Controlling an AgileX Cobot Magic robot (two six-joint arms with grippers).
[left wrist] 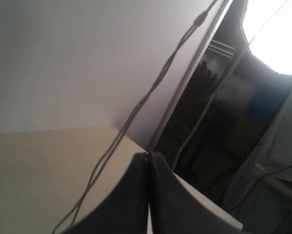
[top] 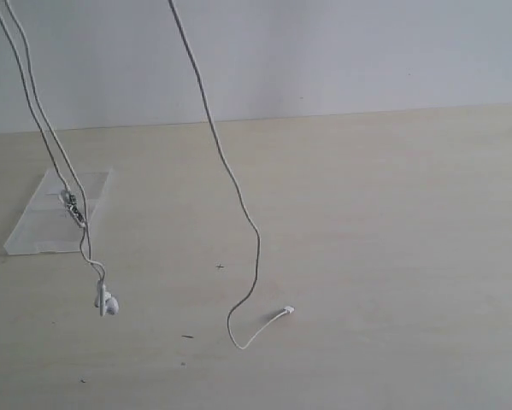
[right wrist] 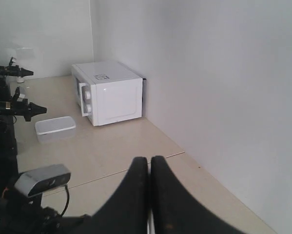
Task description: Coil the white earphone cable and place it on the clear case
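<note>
The white earphone cable (top: 258, 248) hangs down from above the exterior view in long strands. Its two earbuds (top: 107, 301) dangle at the table on the left, just in front of the clear case (top: 42, 231), which lies flat there. Its plug (top: 288, 310) rests on the table near the middle, after a small loop. Neither gripper shows in the exterior view. In the left wrist view my left gripper (left wrist: 147, 156) is shut, the thin cable (left wrist: 134, 113) running past its tips in dark strands. My right gripper (right wrist: 149, 158) is shut with the cable between its fingers.
A white microwave (right wrist: 111, 95) stands against the wall. A white lidded box (right wrist: 55, 127) sits in front of it, and a grey camera (right wrist: 41, 178) on a mount is close to the right arm. A white wall backs the table.
</note>
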